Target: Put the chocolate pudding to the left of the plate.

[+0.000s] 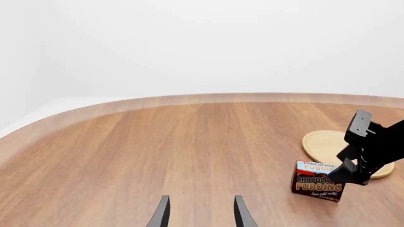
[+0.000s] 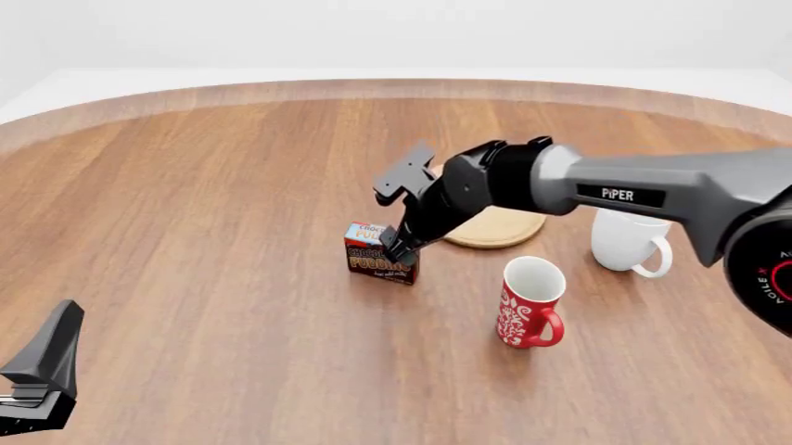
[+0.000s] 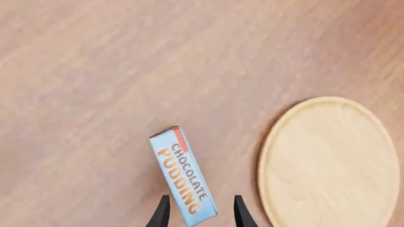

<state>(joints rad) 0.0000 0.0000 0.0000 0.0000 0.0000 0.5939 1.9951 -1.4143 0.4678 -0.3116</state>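
Note:
The chocolate pudding stands on the wood table just left of the plate. My right gripper is open, reaching down over the carton's top right end. In the right wrist view the carton's light blue top has its near end between the two fingers of my right gripper, with gaps on both sides. The plate lies beside it, empty. The left wrist view shows the pudding, the plate and the right gripper. My left gripper is open and empty, far from them, low at the near left.
A red patterned mug stands in front of the plate, to the right of the pudding. A white mug stands right of the plate, under my right arm. The table's curved far edge runs along the back.

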